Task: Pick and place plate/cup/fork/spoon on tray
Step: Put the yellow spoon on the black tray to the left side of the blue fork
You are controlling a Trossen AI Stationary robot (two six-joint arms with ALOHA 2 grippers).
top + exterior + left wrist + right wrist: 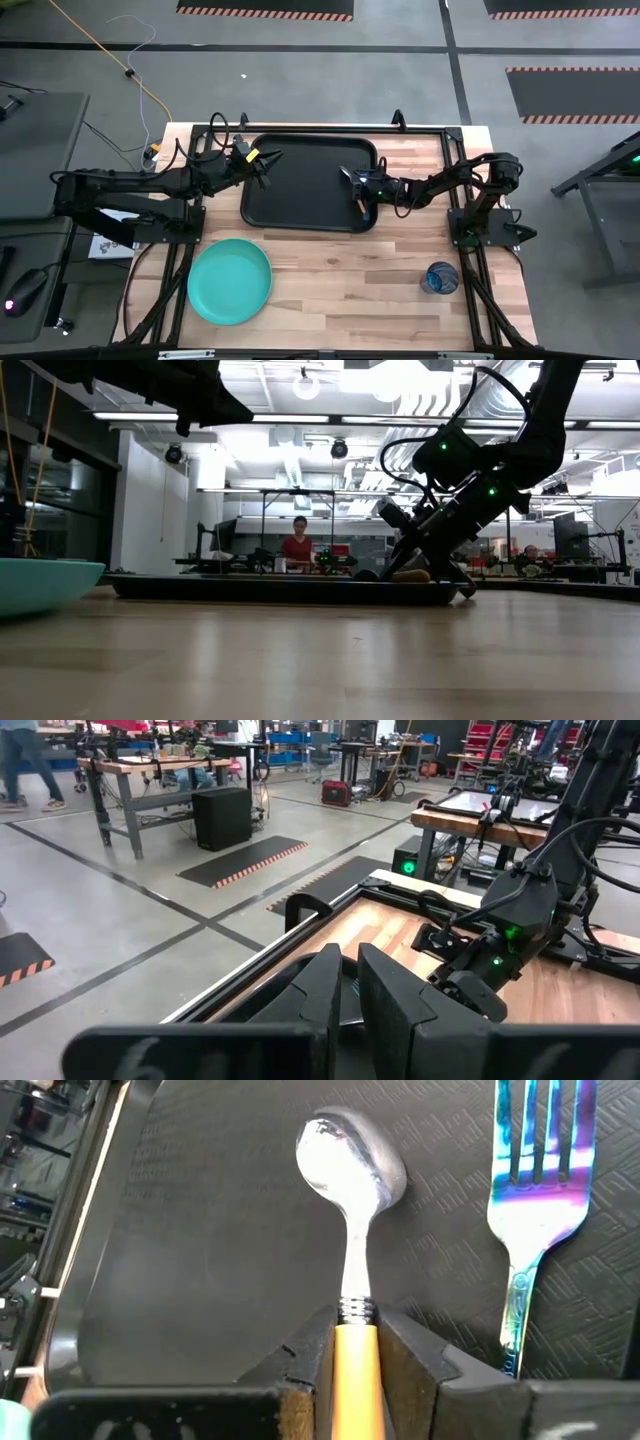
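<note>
The black tray (pixel 300 185) lies at the table's far middle. On its right part lie a spoon (pixel 350 1170) with a silver bowl and a yellow handle, and beside it an iridescent fork (pixel 538 1190). My right gripper (pixel 355 1325) is partly open around the spoon, low over the tray's right side (pixel 360 200). My left gripper (pixel 270 162) hovers level above the tray's far left corner, shut with nothing in it (pixel 350 975). The turquoise plate (pixel 230 281) rests flat on the table near left. At the near right stands the blue cup (pixel 441 278). My right gripper has the spoon's yellow handle (pixel 355 1355) between its two fingers, close to where the handle meets the metal neck. The fingers slant down from the table's right and lie along the handle. The spoon's bowl (pixel 350 1155) points away from the fingers, on or just above the tray's floor.
A black frame (pixel 300 128) runs around the table's far side and both arm bases. Bare wood lies between the plate and the cup along the near edge. Beyond the table, people sit at workbenches (pixel 297 547).
</note>
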